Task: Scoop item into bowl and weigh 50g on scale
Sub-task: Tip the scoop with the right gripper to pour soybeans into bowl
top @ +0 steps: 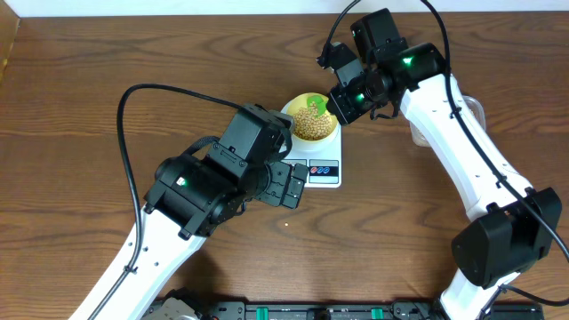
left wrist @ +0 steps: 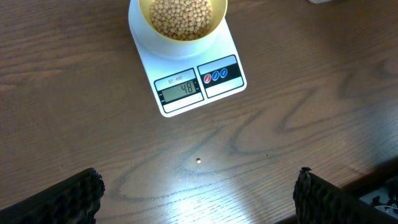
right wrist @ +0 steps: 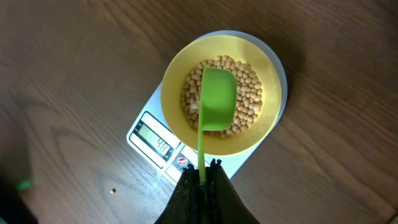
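Observation:
The pale yellow bowl (right wrist: 219, 93) stands on the white scale (left wrist: 186, 78) and holds many tan beans (right wrist: 249, 99). The bowl also shows in the overhead view (top: 313, 120) and the left wrist view (left wrist: 180, 22). The scale's display (left wrist: 180, 91) reads about 48. My right gripper (right wrist: 202, 171) is shut on the handle of a green scoop (right wrist: 217, 99) held over the bowl, turned underside up. My left gripper (left wrist: 196, 193) is open and empty, above the bare table in front of the scale.
One stray bean (left wrist: 198, 160) lies on the wooden table in front of the scale. A clear plastic tub (top: 476, 116) is partly hidden behind my right arm at the right.

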Available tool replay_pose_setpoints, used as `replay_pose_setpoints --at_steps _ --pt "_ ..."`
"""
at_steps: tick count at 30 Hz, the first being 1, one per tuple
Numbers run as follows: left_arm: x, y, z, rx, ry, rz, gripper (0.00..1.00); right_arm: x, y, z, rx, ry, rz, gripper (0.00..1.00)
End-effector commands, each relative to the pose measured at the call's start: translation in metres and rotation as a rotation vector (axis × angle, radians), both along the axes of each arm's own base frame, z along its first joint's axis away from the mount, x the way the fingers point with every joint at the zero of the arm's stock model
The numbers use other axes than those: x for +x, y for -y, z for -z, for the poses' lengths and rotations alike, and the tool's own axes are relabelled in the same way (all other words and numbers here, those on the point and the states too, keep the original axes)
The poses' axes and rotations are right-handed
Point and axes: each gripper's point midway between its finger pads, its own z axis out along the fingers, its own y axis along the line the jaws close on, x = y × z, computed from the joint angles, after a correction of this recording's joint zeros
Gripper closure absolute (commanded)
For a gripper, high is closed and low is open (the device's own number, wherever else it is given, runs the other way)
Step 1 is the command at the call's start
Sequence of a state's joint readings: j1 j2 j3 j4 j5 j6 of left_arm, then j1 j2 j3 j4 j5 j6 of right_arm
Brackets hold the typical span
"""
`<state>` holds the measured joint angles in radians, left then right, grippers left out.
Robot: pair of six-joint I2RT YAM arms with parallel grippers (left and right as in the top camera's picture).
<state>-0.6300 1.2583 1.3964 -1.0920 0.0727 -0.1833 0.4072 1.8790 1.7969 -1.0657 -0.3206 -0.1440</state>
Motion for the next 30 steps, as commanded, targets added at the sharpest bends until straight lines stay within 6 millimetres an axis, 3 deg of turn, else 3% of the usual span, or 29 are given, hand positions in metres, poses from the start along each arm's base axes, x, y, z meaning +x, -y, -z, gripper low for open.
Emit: replay_pose_setpoints --at_steps 1,30 --pt "0.0008 -0.0009 -0.0092 -0.013 0.026 0.001 0.00 0.0050 0.0003 -0.0065 -0.008 0.032 -0.014 0.99" --pt "0.0008 -0.0009 -0.0092 -0.013 0.026 0.001 0.00 0.0039 0.0050 -0.0039 -0.035 0.025 -0.004 0.99"
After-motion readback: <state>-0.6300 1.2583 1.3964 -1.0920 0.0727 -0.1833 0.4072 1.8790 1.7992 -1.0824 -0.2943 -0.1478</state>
